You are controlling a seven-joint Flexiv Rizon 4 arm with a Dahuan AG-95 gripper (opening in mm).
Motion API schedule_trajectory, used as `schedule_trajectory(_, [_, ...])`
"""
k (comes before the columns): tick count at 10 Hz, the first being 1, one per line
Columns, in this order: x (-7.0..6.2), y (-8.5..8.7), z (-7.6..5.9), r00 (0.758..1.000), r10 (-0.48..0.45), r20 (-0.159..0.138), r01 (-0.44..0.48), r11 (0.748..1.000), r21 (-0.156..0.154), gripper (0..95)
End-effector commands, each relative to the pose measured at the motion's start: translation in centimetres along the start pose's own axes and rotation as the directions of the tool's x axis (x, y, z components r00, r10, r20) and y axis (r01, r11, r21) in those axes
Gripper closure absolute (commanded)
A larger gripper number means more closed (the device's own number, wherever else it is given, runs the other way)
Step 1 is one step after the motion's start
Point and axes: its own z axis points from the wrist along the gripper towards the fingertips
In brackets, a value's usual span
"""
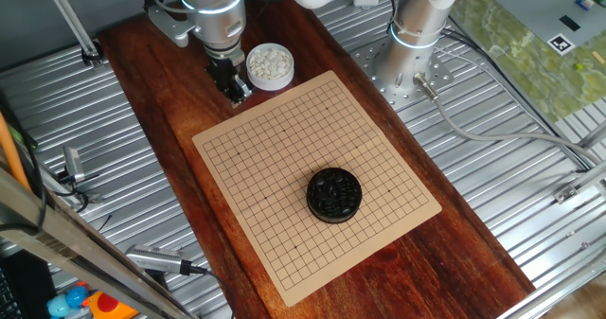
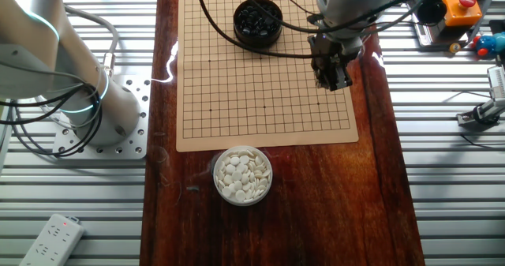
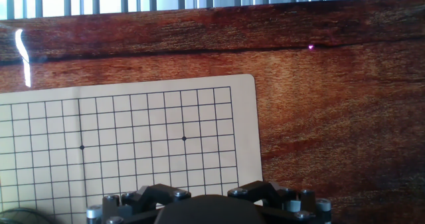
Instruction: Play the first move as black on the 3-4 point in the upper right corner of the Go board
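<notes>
The tan board (image 1: 284,168) lies on the dark wooden tabletop, and its grid shows no stones. A round black bowl of black stones (image 1: 333,194) stands on the board. My gripper (image 1: 234,90) hangs near the board's left corner in one fixed view. In the other fixed view it (image 2: 333,75) is above the board (image 2: 260,100) near its right edge, away from the black stones (image 2: 257,20). Its fingers look closed together; whether a stone sits between them is hidden. The hand view shows the board corner (image 3: 133,131) and only the gripper body (image 3: 206,207).
A bowl of white stones (image 1: 269,65) stands on the wood just off the board; it also shows in the other fixed view (image 2: 243,175). The arm's base (image 1: 417,35) is beside the table. Ribbed metal surrounds the wood. A power strip (image 2: 51,238) lies at the lower left.
</notes>
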Motion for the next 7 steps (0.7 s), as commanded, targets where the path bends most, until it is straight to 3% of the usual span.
schedule_trajectory(1, [-0.02, 0.0, 0.02, 1.0, 0.005, -0.001, -0.005, 1.0, 0.0, 95.0])
schedule_trajectory(4, [-0.02, 0.0, 0.02, 1.0, 0.012, -0.004, -0.012, 1.0, 0.0, 95.0])
schedule_trajectory(6, [-0.01, -0.01, 0.01, 0.999, 0.026, -0.047, -0.027, 1.0, -0.01, 95.0])
schedule_trajectory(7, [-0.01, -0.02, 0.01, 0.998, 0.03, -0.054, -0.03, 0.999, -0.013, 95.0])
